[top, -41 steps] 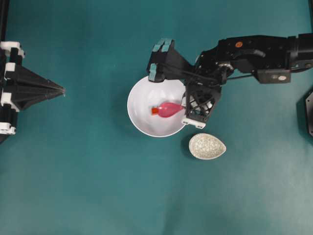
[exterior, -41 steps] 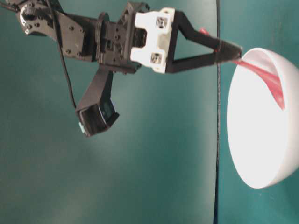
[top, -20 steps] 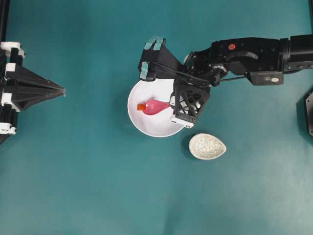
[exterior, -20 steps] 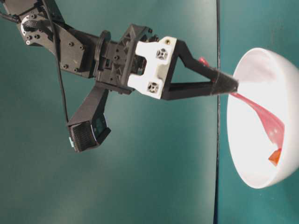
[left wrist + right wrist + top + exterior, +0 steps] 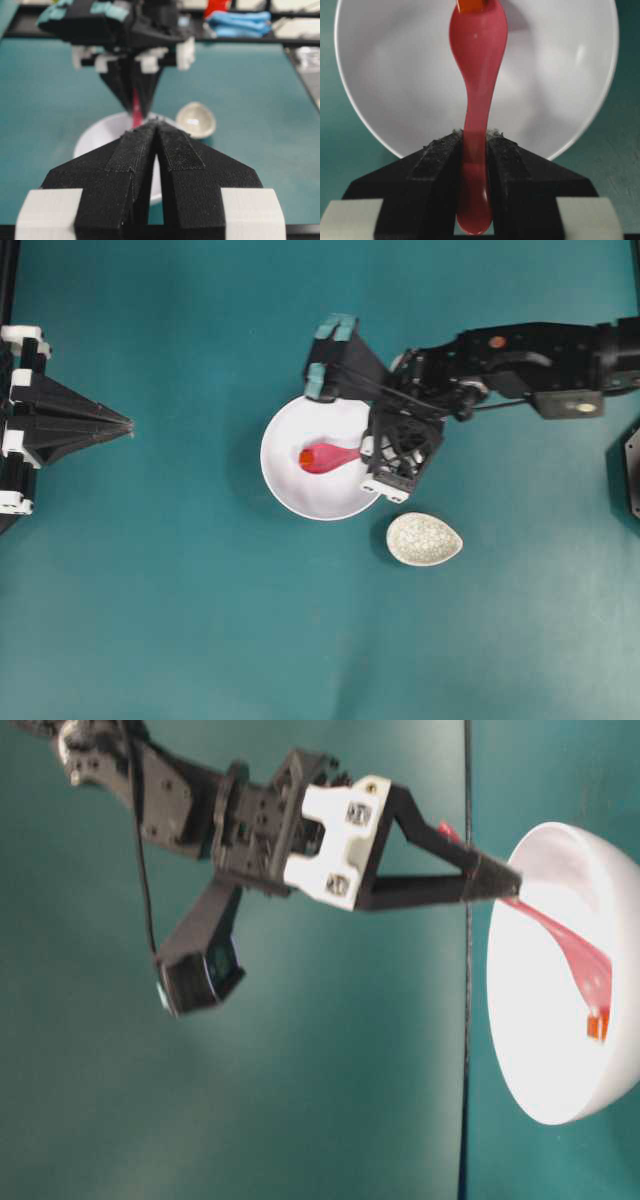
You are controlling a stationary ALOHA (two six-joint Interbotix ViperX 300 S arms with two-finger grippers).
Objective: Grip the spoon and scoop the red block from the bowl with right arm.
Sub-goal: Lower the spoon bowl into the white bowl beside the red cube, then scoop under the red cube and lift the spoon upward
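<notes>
My right gripper (image 5: pixel 368 451) is shut on the handle of the pink spoon (image 5: pixel 328 456) at the right rim of the white bowl (image 5: pixel 290 490). The scoop reaches down into the bowl. The tiny red block (image 5: pixel 306 455) sits at the scoop's far tip. In the right wrist view the spoon (image 5: pixel 477 60) runs from my right gripper (image 5: pixel 475 139) into the bowl (image 5: pixel 560 75), with the block (image 5: pixel 472 5) cut by the top edge. The table-level view shows the spoon (image 5: pixel 570 945), block (image 5: pixel 597 1025) and bowl (image 5: pixel 555 1070). My left gripper (image 5: pixel 128 425) is shut and empty, far left.
A small speckled oval dish (image 5: pixel 424 539) lies just right of and below the bowl, close under the right gripper's wrist. It also shows in the left wrist view (image 5: pixel 196 119). The left arm's base sits at the table's left edge.
The right gripper pushed the spoon and block toward the bowl's left side, then drew back to the right. The block stays at the scoop's tip. The left arm has not moved.
</notes>
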